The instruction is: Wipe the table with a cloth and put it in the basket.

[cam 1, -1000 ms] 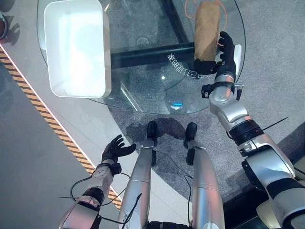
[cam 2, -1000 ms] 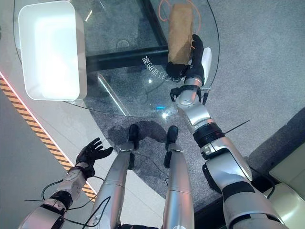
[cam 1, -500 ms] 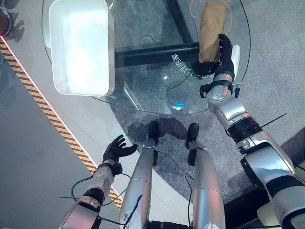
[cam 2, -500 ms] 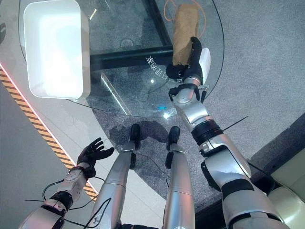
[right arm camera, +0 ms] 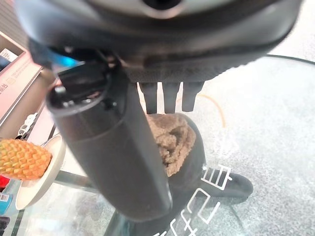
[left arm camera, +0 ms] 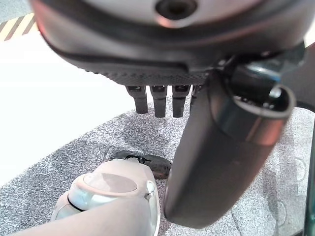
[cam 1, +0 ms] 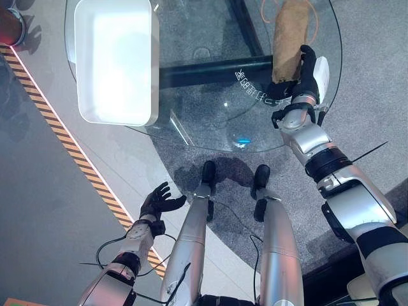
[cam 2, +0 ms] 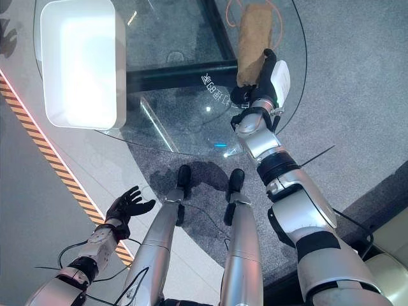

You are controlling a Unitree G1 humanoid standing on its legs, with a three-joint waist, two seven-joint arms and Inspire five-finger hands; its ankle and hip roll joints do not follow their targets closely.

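Left eye view: right hand [cam 1: 305,69] is held open around the near end of the rolled brown cloth [cam 1: 288,37], at about 1 o'clock on the glass counter [cam 1: 210,95], fingers spread and not pressing, about to grasp it; the white basket [cam 1: 116,60] waits at 10 o'clock. Left wrist view: left hand [left arm camera: 162,98] hangs idle off the counter, fingers relaxed, holding nothing. Right wrist view: spread fingers [right arm camera: 170,97] are around the cloth's end.
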